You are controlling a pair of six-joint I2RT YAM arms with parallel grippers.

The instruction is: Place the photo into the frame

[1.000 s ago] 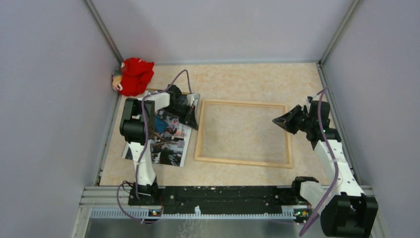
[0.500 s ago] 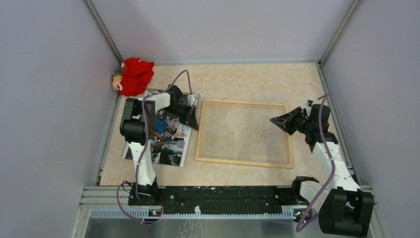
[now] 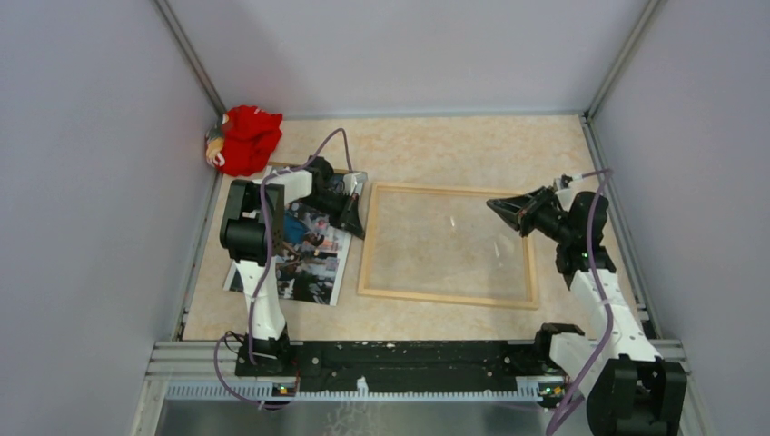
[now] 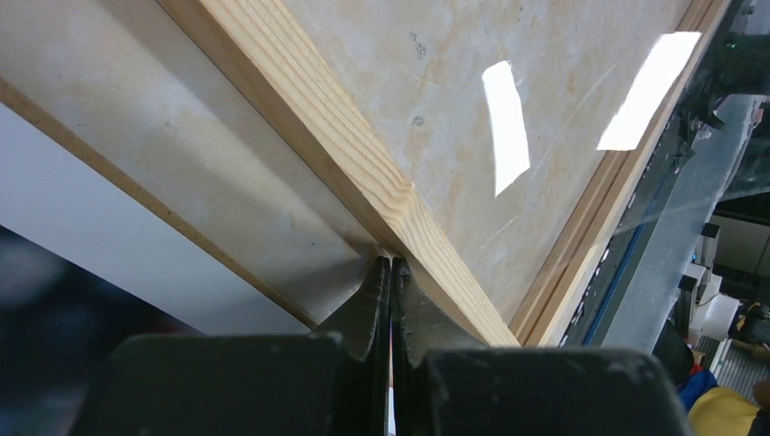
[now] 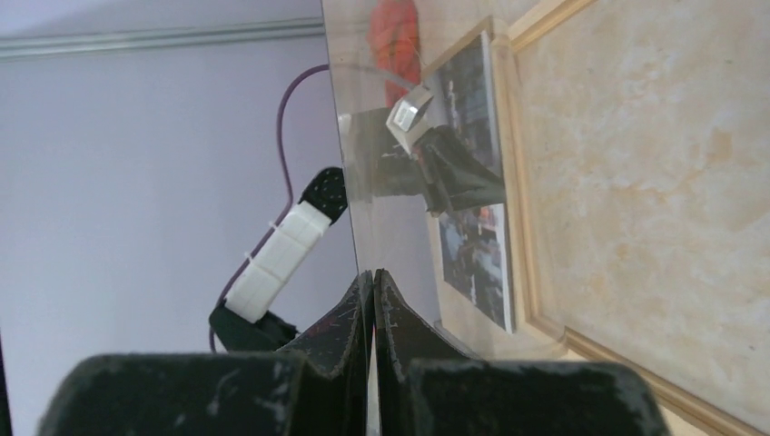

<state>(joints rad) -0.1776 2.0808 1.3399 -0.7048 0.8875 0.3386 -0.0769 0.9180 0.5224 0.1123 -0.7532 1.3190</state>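
Note:
The light-wood frame lies flat mid-table. Its clear pane is tilted up at the right, with glints on it. My right gripper is shut on the pane's right edge, and in the right wrist view the pane spreads broad and see-through to the right of the fingertips. The photo lies face up left of the frame and shows through the pane. My left gripper is shut, its tips against the outer side of the frame's left rail.
A red cloth bundle sits in the back left corner. A brown-edged board lies left of the frame, under the left arm. Grey walls close in on the table at left, back and right.
The right gripper closed fully, then moved left and up, tilting the pane so that glints now show on it. The left arm, frame and photo have not moved.

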